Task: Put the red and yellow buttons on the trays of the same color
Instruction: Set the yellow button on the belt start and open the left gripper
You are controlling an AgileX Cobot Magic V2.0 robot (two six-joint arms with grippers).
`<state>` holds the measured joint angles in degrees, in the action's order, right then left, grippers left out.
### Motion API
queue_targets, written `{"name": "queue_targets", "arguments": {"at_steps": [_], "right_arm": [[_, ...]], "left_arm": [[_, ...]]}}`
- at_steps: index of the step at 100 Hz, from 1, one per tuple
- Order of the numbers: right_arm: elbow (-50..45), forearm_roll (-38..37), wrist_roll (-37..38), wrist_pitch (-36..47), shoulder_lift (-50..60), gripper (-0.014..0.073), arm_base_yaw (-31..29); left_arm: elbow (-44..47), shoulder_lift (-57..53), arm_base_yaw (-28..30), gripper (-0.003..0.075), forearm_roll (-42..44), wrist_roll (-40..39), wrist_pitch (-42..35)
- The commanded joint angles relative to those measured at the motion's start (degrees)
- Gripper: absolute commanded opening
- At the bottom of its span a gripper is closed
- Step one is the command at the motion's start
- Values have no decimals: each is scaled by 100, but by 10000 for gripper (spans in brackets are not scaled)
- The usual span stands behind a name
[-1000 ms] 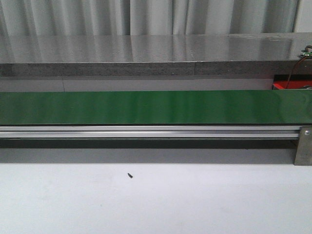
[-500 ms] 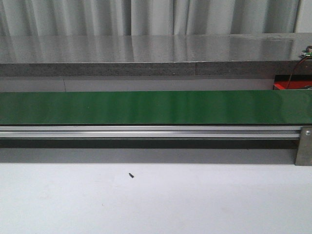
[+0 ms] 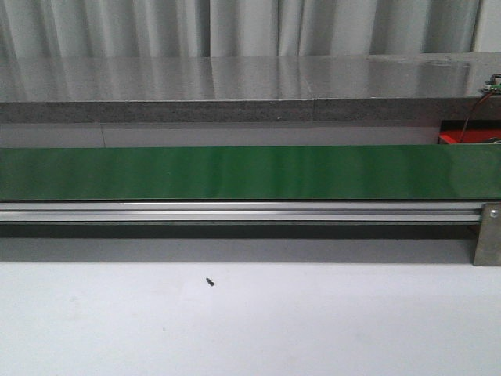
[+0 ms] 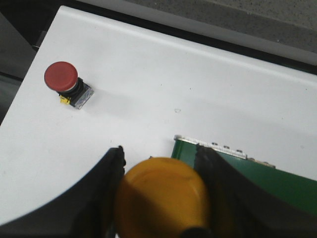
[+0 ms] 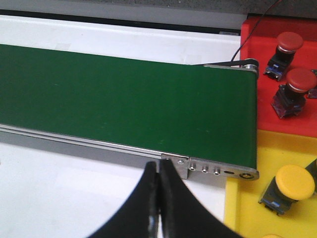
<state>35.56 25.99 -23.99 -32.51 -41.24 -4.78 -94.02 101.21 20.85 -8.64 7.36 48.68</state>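
Between the left fingers point(image 4: 111, 181) sits a yellow button point(image 4: 161, 198).

Lab or factory test cell: green conveyor belt point(image 3: 250, 172) on aluminium rail point(image 3: 235, 210), grey curtain point(image 3: 235, 27)

- Green conveyor belt point(image 3: 235, 172), running across the table, with aluminium rail point(image 3: 235, 211) along its near edge.
- White table surface point(image 3: 313, 321).
- Small dark speck point(image 3: 210, 281) on table.
- Grey curtain point(image 3: 235, 27) behind.
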Motion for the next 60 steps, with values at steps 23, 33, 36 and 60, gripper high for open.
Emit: {"name": "queue_targets", "arguments": {"at_steps": [23,33,36,60], "right_arm": [[141,68,10,317,36,-68,1],[141,68,10,317,36,-68,1],[141,68,10,317,36,-68,1],[141,68,10,317,36,-68,1]], "left_arm": [[1420,-982,-174,63,-167,66,-1140],[1565,-982,-355,63,-167,110,-1251],[1576,-982,-423,63,-167,130,-1263],[1576,-822,-725,63,-167,305,-1357]]}}
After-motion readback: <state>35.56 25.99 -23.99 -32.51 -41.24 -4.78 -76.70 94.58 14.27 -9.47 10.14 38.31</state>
